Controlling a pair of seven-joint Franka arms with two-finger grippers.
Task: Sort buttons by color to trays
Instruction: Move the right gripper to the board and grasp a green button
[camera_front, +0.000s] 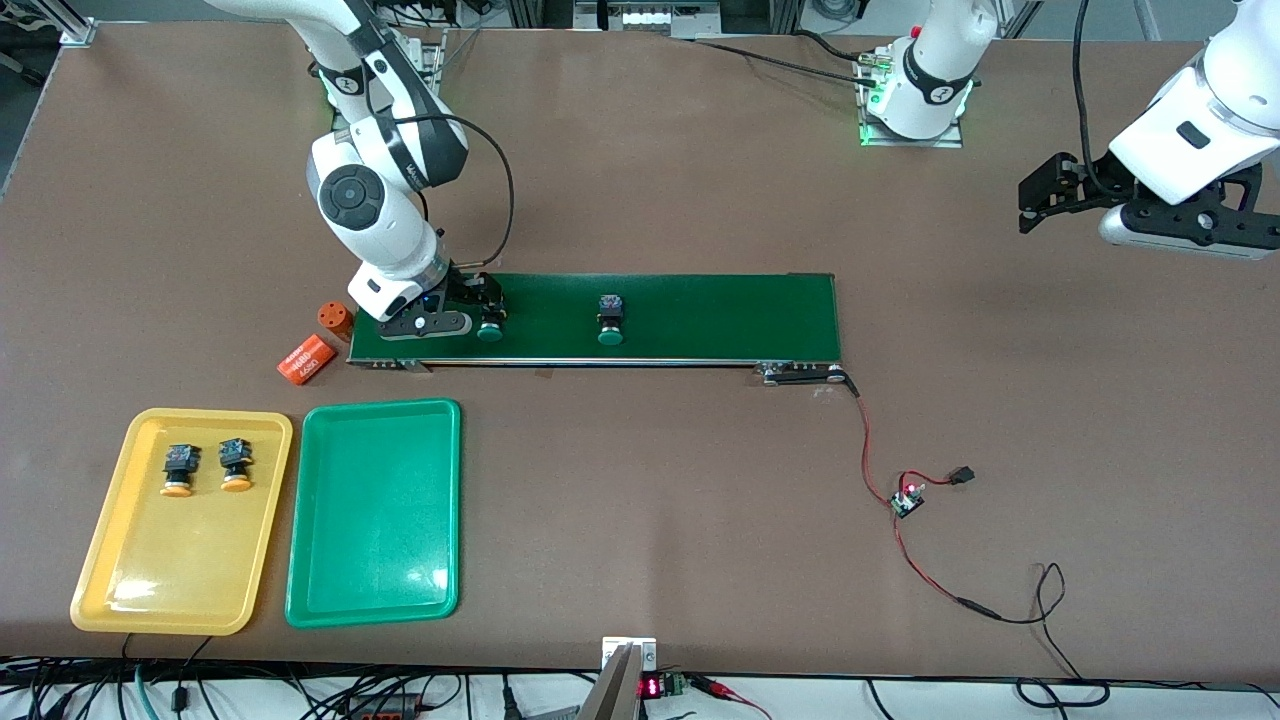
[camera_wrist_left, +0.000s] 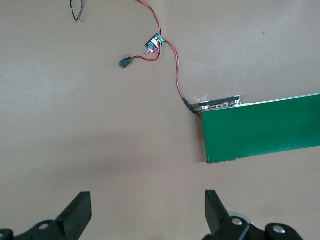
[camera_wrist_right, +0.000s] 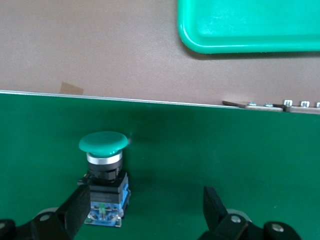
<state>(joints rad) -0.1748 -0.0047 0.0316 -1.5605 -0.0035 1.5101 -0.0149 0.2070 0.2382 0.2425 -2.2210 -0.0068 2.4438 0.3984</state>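
A green-capped button (camera_front: 490, 325) lies on the dark-green conveyor belt (camera_front: 700, 315) at the right arm's end. My right gripper (camera_front: 487, 308) is down over it and open. In the right wrist view the button (camera_wrist_right: 104, 175) lies between the open fingers of the right gripper (camera_wrist_right: 145, 206), close against one finger (camera_wrist_right: 75, 212). A second green-capped button (camera_front: 611, 320) lies mid-belt. Two yellow-orange-capped buttons (camera_front: 178, 470) (camera_front: 236, 466) lie in the yellow tray (camera_front: 110, 570). The green tray (camera_front: 375, 560) beside it holds nothing and also shows in the right wrist view (camera_wrist_right: 250, 30). My left gripper (camera_front: 1040, 195) waits open above bare table, as the left wrist view (camera_wrist_left: 147, 207) shows.
Two orange cylinders (camera_front: 335, 318) (camera_front: 305, 360) sit by the belt's end, toward the right arm's end of the table. A small circuit board (camera_front: 908, 497) with red and black wires runs from the belt's other end; it also shows in the left wrist view (camera_wrist_left: 154, 42).
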